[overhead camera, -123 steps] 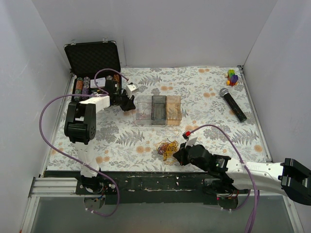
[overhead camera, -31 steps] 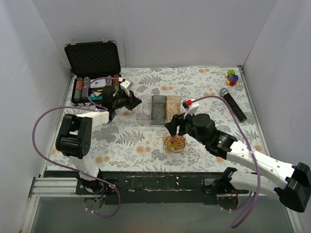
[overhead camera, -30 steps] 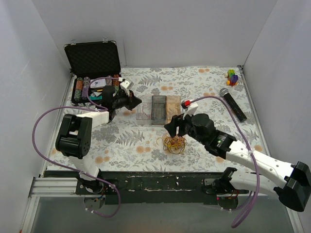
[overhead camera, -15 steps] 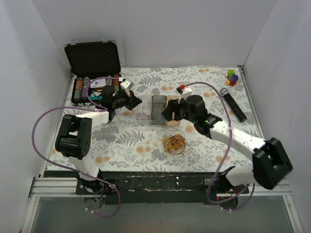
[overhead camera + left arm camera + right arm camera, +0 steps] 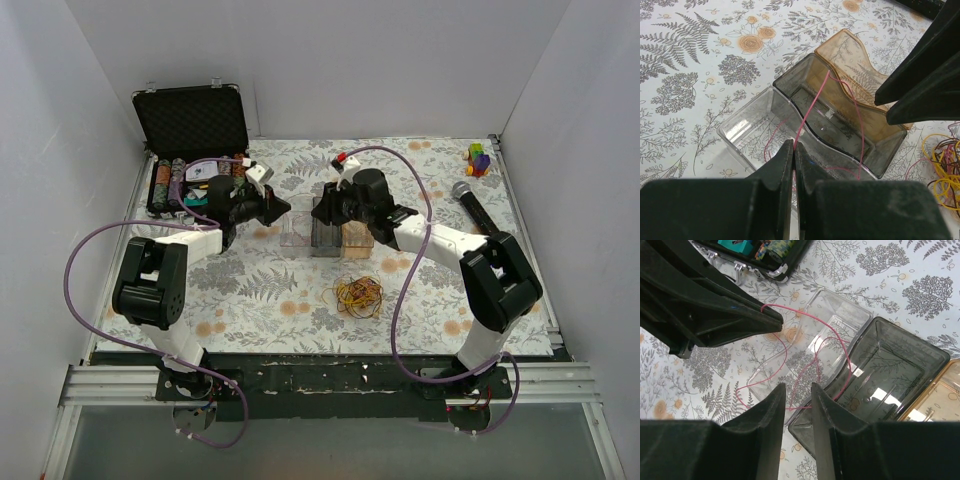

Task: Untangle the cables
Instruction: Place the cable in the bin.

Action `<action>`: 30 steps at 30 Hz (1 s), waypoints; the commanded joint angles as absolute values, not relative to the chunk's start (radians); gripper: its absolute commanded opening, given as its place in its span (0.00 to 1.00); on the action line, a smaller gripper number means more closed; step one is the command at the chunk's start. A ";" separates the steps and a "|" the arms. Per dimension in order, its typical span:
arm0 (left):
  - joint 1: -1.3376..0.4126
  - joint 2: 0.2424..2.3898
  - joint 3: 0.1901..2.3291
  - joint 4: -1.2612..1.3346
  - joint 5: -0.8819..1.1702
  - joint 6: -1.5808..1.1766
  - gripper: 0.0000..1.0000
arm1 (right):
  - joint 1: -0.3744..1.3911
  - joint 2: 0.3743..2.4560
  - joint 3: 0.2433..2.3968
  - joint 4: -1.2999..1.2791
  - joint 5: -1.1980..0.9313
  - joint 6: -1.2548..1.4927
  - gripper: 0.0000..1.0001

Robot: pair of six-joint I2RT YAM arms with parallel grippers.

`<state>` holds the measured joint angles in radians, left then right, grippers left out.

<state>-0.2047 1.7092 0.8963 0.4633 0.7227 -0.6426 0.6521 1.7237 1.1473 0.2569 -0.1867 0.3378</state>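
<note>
The left gripper [image 5: 794, 150] had its two fingers pressed together on a pink wire [image 5: 812, 107], which rose from the tips, arched over the boxes and dropped toward the dark box [image 5: 790, 85]. The right gripper [image 5: 798, 390] hung over the same spot with its fingers apart, a stretch of the wire crossing the gap between them; whether it touched either finger could not be told.

The left arm was folded, its elbow near the left edge of the counter and its forearm pointing toward the middle. The right arm bent out toward the right edge, then reached back left, so the two grippers met nose to nose above the clear box [image 5: 737, 135], beside the dark box [image 5: 358, 237].

The bundle of wires [image 5: 358, 293] lay loose on the counter, between the boxes and the near edge.

From overhead the pink wire was too thin to see. The left wrist camera cut the bundle off at its right border, and the wire's far end was hard to trace.
</note>
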 commanded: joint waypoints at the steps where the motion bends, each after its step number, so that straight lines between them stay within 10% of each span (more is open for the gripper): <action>1: -0.192 1.646 0.888 0.453 0.736 -0.624 0.00 | 0.655 1.740 1.201 0.281 -0.196 0.322 0.33; 7: -0.181 1.640 0.885 0.457 0.742 -0.637 0.00 | 0.655 1.749 1.229 0.252 -0.192 0.289 0.26; 13: -0.176 1.632 0.876 0.448 0.753 -0.623 0.00 | 0.655 1.686 1.219 0.229 -0.137 0.218 0.56; 18: -0.169 1.628 0.877 0.443 0.759 -0.624 0.00 | 0.655 1.724 1.238 0.202 -0.127 0.198 0.63; 30: -0.170 1.609 0.874 0.446 0.781 -0.634 0.00 | 0.655 1.842 1.315 0.206 -0.166 0.183 0.47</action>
